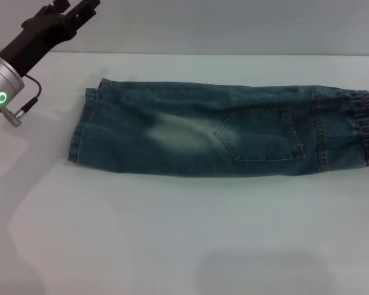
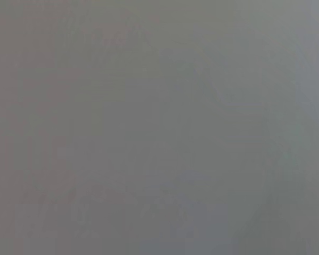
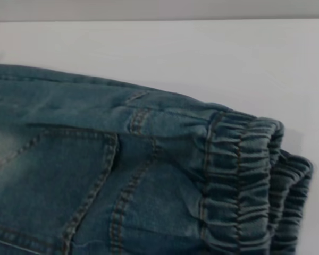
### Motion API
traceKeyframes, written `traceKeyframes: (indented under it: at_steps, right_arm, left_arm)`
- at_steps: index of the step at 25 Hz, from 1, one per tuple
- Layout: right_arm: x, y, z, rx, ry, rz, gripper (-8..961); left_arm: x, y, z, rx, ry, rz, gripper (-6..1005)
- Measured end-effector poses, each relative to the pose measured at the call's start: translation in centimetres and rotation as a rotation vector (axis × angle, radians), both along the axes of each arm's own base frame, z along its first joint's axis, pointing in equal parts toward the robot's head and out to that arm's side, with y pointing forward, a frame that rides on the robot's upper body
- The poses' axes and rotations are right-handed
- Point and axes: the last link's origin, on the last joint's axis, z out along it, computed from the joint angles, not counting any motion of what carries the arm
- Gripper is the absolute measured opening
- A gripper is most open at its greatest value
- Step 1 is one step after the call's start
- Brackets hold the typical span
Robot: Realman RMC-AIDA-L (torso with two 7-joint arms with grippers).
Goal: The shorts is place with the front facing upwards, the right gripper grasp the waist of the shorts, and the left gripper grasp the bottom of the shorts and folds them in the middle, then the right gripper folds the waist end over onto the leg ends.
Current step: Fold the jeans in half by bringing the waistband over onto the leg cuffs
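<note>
Shorts (image 1: 227,132) lie flat, well apart from left gripper (image 1: 80,7); finger spread unclear.

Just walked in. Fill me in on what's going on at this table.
A two-armed robot is folding denim shorts on a white table. They already lie folded lengthwise, with the waist of the shorts on the robot's right and the leg ends on its left. The left gripper is raised off the cloth at the far left, holding nothing. The right gripper isn't visible; its wrist camera looks at the waistband.

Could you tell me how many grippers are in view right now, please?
1: the left gripper, raised at the far left beyond the shorts. The right gripper appears in no view.
</note>
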Motion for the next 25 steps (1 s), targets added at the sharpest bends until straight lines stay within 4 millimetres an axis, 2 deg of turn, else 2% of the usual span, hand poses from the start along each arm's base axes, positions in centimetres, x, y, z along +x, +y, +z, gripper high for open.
traceKeyframes:
  at_steps: [8,18,25]
  right_arm:
    - [0.7,-0.2,-0.8,-0.001,-0.034,-0.014,506]
    - [0.1,0.1,-2.0,0.000,-0.039,0.016,506]
    - [-0.7,0.4,-2.2,0.023,-0.045,0.062,419]
  left_arm:
    - [0.0,0.0,-0.1,-0.001,0.000,0.003,833]
    - [-0.2,-0.3,-0.3,-0.008,-0.005,0.006,833]
    - [-0.5,-0.6,-0.9,-0.027,-0.014,0.019,833]
